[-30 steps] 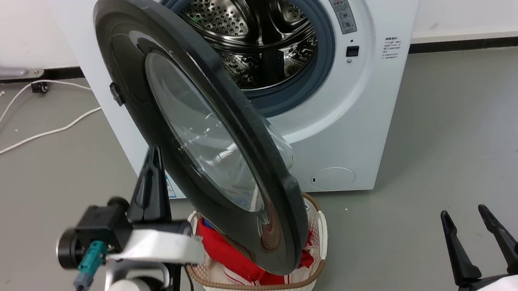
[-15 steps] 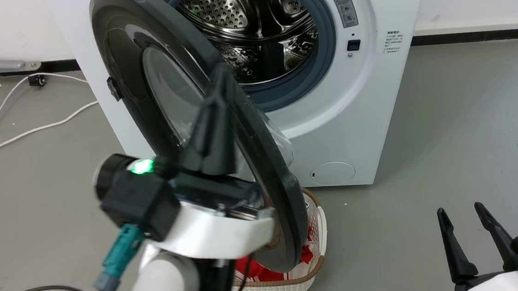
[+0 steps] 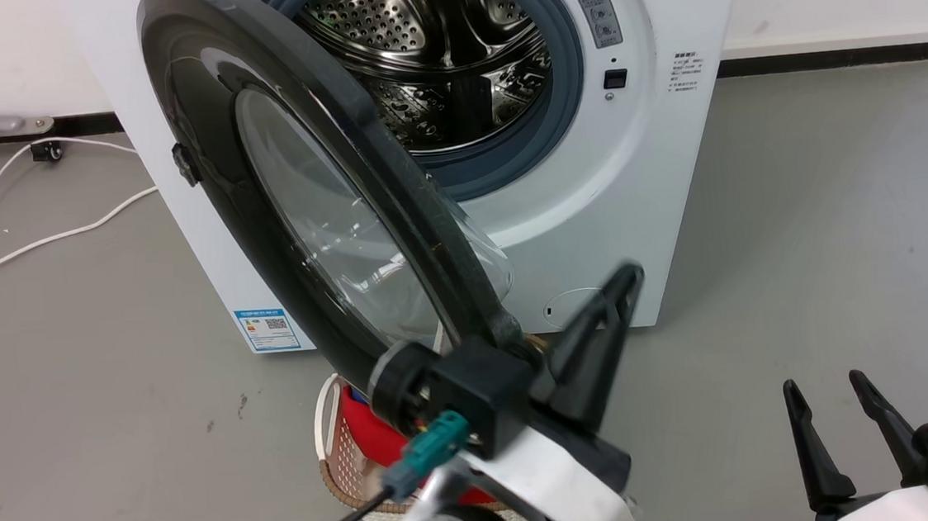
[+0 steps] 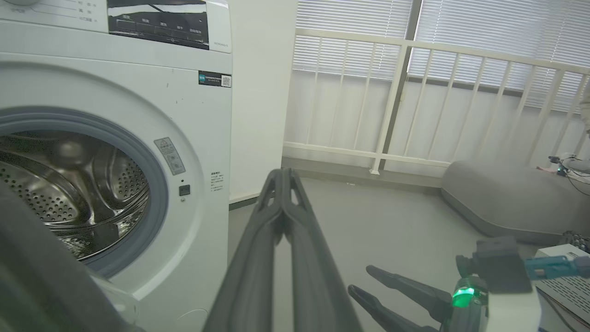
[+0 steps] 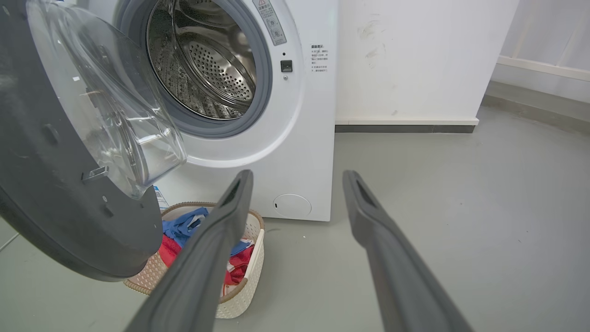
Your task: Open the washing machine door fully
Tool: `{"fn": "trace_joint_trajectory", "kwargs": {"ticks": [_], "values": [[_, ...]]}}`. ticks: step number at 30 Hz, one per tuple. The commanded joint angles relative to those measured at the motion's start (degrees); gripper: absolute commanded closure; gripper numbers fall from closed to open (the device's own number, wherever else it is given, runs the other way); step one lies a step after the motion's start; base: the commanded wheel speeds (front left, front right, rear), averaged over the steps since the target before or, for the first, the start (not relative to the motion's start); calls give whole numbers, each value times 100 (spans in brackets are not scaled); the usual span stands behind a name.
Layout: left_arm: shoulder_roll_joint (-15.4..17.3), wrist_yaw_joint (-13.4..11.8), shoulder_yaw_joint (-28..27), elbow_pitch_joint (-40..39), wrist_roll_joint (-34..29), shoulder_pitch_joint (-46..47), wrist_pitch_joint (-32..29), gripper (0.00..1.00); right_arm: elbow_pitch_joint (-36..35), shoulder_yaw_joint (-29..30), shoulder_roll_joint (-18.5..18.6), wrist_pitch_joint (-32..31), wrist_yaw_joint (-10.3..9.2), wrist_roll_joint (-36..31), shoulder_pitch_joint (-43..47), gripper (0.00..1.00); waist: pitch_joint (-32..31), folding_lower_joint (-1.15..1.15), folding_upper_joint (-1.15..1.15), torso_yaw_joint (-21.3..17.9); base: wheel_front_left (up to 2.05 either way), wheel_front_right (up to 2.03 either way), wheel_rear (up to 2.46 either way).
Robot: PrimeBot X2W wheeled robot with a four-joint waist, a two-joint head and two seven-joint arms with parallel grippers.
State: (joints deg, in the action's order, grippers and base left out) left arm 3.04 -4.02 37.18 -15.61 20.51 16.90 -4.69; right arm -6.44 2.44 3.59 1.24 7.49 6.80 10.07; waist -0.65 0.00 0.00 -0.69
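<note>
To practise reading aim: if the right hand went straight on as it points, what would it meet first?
Probably the washing machine's white front, low down, straight ahead of the right hand; depth is unclear.

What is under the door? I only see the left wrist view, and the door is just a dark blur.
Observer: A white basket of red and blue clothes sits under the lower edge of the washing machine door.
Operator: How far open is it?
Observer: Partly: it stands out from the washing machine, its glass bowl facing the drum.
Operator: Where is my left gripper?
Observer: In the head view the left gripper is low beside the door's bottom rim.
</note>
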Motion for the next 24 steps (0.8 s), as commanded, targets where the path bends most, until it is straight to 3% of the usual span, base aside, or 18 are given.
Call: {"fn": "trace_joint_trajectory", "kwargs": {"ticks": [1,10,24], "values": [[5,13,120,144,72,-159,-100,100,25,5,9,-7,1,-35,13,0,6,0,0,-3,0,0,0],[20,75,462,1218,384,-591,-400,100,61,-9,72,14,1,-12,-19,0,51,0,0,-34,0,0,0],[5,-297,100,2310,440,-223,159,100,204,28,78,49,1,116,-138,0,172,0,0,-193,0,0,0]]}}
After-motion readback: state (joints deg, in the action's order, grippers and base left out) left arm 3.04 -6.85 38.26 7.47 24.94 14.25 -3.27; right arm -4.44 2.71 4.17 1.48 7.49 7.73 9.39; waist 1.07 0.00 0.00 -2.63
